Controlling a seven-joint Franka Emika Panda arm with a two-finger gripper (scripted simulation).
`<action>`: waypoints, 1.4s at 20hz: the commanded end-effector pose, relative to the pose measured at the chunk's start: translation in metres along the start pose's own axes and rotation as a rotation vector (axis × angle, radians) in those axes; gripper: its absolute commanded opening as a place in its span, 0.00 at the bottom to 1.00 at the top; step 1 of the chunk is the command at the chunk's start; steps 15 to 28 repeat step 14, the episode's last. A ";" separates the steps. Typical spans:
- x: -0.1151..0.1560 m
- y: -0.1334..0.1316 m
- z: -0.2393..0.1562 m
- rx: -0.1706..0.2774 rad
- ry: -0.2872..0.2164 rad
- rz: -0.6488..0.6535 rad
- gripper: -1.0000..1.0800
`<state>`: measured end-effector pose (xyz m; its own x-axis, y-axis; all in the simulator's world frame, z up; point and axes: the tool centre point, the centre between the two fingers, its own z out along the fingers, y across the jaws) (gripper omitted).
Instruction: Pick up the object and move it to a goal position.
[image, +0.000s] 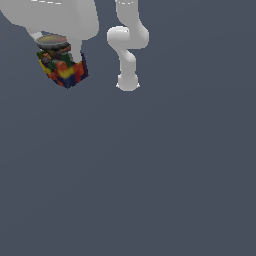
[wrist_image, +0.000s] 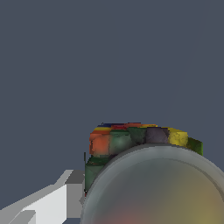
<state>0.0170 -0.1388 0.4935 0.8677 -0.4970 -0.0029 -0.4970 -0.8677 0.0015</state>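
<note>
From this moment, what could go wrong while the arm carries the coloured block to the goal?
1. The block sits tilted between the fingers of the gripper, so it might rotate further or slip out during transport.
2. In the wrist view the block's round grey top fills much of the picture and only one finger shows, so the quality of the grip cannot be checked there.
3. No goal marker is visible, so the placement cannot be verified from these views.
</note>
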 end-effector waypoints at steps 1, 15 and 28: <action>0.002 0.001 -0.011 0.001 0.003 0.000 0.00; 0.006 0.002 -0.026 0.001 0.003 0.000 0.00; 0.006 0.002 -0.026 0.001 0.003 0.000 0.00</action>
